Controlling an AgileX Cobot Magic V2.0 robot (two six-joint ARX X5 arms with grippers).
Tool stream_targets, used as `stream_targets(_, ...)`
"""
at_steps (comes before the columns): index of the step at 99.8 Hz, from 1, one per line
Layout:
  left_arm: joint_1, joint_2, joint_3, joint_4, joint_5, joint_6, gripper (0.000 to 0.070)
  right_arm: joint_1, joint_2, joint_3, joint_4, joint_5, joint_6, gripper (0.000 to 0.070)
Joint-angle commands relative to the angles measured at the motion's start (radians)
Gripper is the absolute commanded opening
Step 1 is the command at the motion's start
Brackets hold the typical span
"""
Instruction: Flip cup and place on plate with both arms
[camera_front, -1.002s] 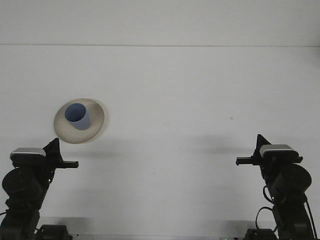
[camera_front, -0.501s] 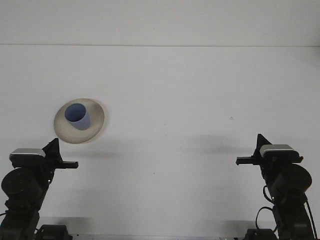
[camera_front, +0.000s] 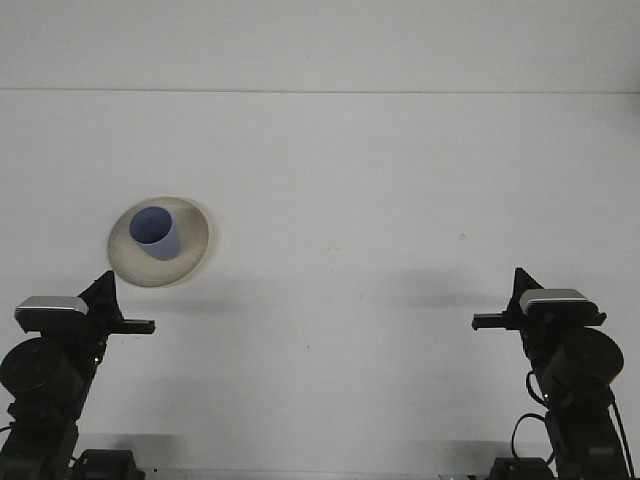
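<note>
The left fingers (camera_front: 143, 326) are seen low at the left edge of a white bench (camera_front: 360, 200); their opening cannot be told. Just beyond them, a blue cup (camera_front: 156, 233) is set upright on a beige plate (camera_front: 192, 246). The right fingers (camera_front: 484, 322), well apart from the cup, likewise cannot be judged.

- The cup (camera_front: 155, 234) is plain pale blue, with no pattern.
- The plate (camera_front: 185, 262) is off-white to cream, unmarked.
- The desk (camera_front: 350, 200) is a uniform white with a few tiny dark specks.
- Both arms are black, each carrying a light grey block: left arm (camera_front: 45, 375), right arm (camera_front: 575, 375).
</note>
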Motion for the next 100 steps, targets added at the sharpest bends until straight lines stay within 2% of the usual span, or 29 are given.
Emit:
stream_targets(1,-0.009,-0.014,-0.008,0.024,-0.003,0.008,0.0011,0.001,0.005,0.004,0.017,0.0,-0.007,0.0002)
stream_targets(28,-0.024,-0.207,-0.253,0.256,-0.003,0.007,0.0011,0.001,0.005,0.004,0.017,0.0,-0.007,0.0002)
stream_targets(56,-0.024,-0.463,-0.483,0.287,-0.003,-0.013,0.0011,0.001,0.005,0.004,0.017,0.0,-0.007,0.0002)
stream_targets(100,-0.024,-0.46,-0.612,0.437,0.0,-0.045,0.0011,0.001,0.004,0.004,0.023,0.0,-0.007,0.0002)
